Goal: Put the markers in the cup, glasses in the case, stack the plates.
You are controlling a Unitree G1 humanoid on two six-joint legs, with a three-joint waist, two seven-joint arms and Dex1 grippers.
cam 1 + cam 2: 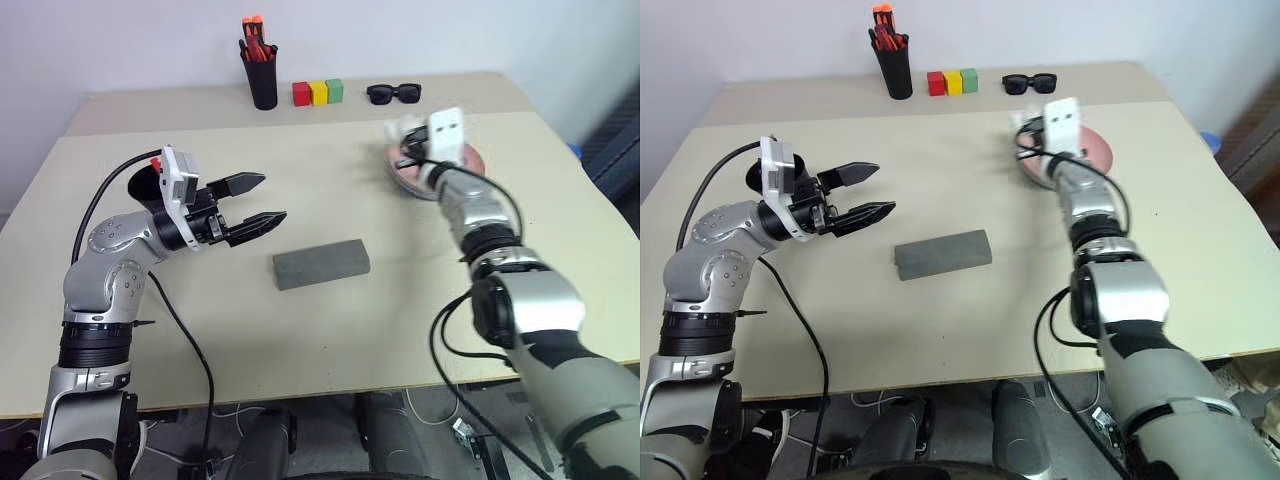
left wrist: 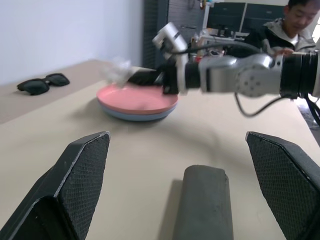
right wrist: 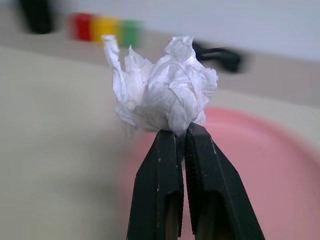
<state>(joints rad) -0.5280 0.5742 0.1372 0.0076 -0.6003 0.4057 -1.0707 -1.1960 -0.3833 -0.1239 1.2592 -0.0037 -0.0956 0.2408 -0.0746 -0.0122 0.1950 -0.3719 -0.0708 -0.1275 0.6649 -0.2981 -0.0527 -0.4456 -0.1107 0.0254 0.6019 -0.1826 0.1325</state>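
My right gripper (image 3: 182, 132) is shut on a crumpled white tissue (image 3: 160, 95) and holds it just above the salmon pink plate (image 2: 135, 97). That plate lies on the light blue plate (image 2: 132, 114) at the table's right rear. The grey case (image 1: 321, 263) lies closed in the middle of the table. My left gripper (image 1: 272, 198) hovers open to the left of the case, pointing toward it, with nothing between its fingers. The black cup (image 1: 140, 183) stands behind the left wrist, mostly hidden. The markers and the glasses are in view.
Along the back edge stand a black pen holder (image 1: 262, 70) with orange-red pens, red, yellow and green blocks (image 1: 318, 92), and black sunglasses (image 1: 393, 93). A person (image 2: 295, 25) sits beyond the table's right side.
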